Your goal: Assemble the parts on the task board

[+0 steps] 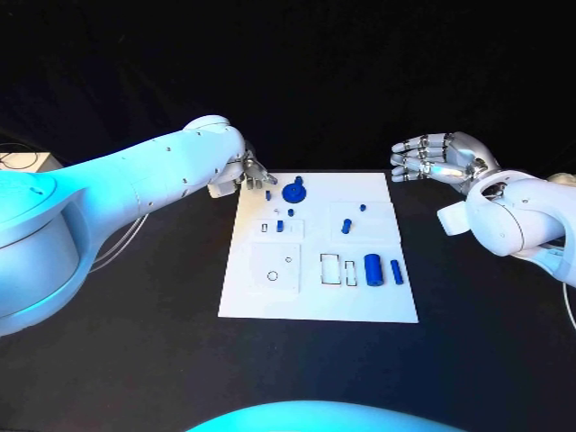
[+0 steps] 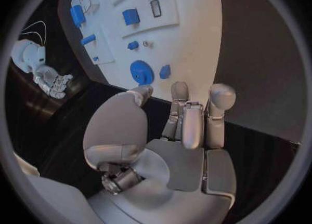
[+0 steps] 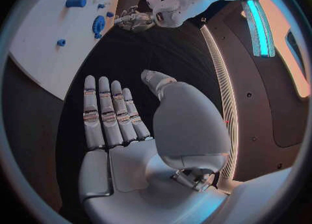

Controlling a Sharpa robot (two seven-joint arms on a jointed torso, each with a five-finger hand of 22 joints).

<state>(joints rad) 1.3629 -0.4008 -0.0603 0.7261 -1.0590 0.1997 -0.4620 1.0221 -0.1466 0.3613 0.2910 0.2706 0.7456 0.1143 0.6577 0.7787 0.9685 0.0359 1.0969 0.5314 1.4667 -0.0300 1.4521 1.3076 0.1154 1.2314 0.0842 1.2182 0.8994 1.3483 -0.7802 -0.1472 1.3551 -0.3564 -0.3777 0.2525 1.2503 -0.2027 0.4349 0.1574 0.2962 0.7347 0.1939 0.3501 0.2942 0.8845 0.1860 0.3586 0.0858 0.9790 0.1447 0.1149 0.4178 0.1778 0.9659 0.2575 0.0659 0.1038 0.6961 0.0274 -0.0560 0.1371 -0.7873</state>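
Board sits mid-frame, both hands empty up at its far corners.

Nearest, two blue cylinders point(image 1: 373, 269) lie lower right on the task board point(image 1: 319, 306); farther up, the blue gear point(image 1: 297, 191) sits just beside the left hand point(image 1: 247, 173), fingers loosely apart, while the right hand point(image 1: 441, 157) hovers off the board, fingers straight and close together.

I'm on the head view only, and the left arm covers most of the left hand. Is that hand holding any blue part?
Observer: No. The left wrist view shows the left hand empty, with its fingers apart.
Operator: Where are its fingertips?
Observer: They just reach the edge of the task board, and the blue gear lies a little beyond them.
Operator: And the right palm?
Observer: The right wrist view shows the right hand with a bare palm. Its fingers are straight, its thumb is apart, and there is nothing in it.
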